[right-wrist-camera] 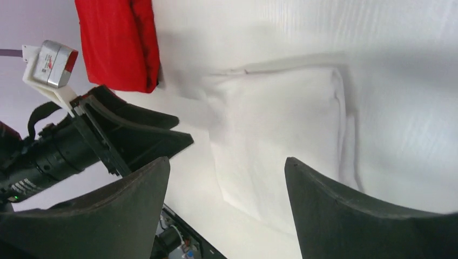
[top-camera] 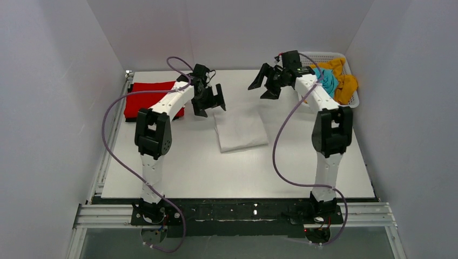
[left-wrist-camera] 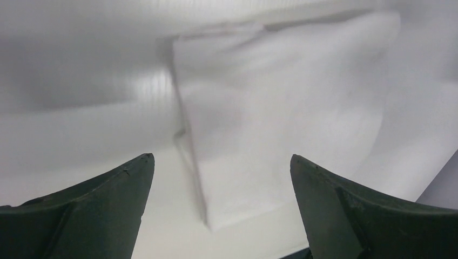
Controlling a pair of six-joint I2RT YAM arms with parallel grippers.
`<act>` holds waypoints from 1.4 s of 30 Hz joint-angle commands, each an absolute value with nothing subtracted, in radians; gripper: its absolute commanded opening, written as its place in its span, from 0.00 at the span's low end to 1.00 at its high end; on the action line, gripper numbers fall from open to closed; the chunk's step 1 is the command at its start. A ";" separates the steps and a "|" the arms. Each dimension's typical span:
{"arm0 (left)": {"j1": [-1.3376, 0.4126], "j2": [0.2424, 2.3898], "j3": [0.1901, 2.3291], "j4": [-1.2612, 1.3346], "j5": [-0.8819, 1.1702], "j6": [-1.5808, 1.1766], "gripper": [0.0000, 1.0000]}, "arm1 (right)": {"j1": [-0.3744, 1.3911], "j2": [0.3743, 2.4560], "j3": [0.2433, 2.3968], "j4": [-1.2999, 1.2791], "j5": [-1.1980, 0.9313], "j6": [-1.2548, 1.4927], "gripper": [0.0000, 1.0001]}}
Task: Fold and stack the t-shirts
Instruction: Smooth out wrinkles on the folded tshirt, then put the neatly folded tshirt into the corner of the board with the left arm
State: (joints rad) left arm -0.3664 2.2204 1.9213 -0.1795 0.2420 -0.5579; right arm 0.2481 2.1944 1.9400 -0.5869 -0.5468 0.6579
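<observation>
Shirts lie in three places. The white t-shirt [top-camera: 241, 131], folded into a rough rectangle, sits flat at the middle of the table [top-camera: 216, 172], between the two arms. The red t-shirt [top-camera: 148, 97], also folded, lies at the far left of the table; the left arm crosses its right end and hides that part in the top view. The teal-blue t-shirt [top-camera: 328, 81] and the mustard-orange t-shirt [top-camera: 345, 83] are bunched in the white basket [top-camera: 324, 55] at the far right corner, partly covered by the right arm, so their shapes cannot be read. White cloth on a white table makes the folded edges faint, and the left wrist view is blurred. The left gripper [top-camera: 211, 103] hangs above the white t-shirt's far left corner, jaws wide apart and holding nothing. The right gripper [top-camera: 263, 89] hangs just beyond its far right corner, jaws likewise spread wide, empty, touching nothing.
</observation>
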 commanded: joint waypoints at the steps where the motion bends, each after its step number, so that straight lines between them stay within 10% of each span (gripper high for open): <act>1: -0.359 1.949 1.739 -0.326 0.114 -0.572 0.98 | 0.244 1.848 1.721 -0.577 -0.302 0.603 0.86; 11: -0.363 1.929 1.496 -0.173 0.141 -0.735 0.98 | 0.244 1.245 1.153 -0.442 -0.061 0.617 0.88; 24: -0.447 2.095 1.475 -0.069 0.082 -0.817 0.98 | 0.241 0.948 0.943 -0.546 0.069 0.585 0.89; 42: -0.580 2.267 1.637 -0.279 -0.161 -0.835 0.38 | 0.239 0.895 0.891 -0.575 0.170 0.543 0.90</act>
State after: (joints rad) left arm -0.5800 2.1574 1.6543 -0.1238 -0.1326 -0.8318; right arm 0.2424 0.9184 0.9112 -0.5812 0.1337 0.5674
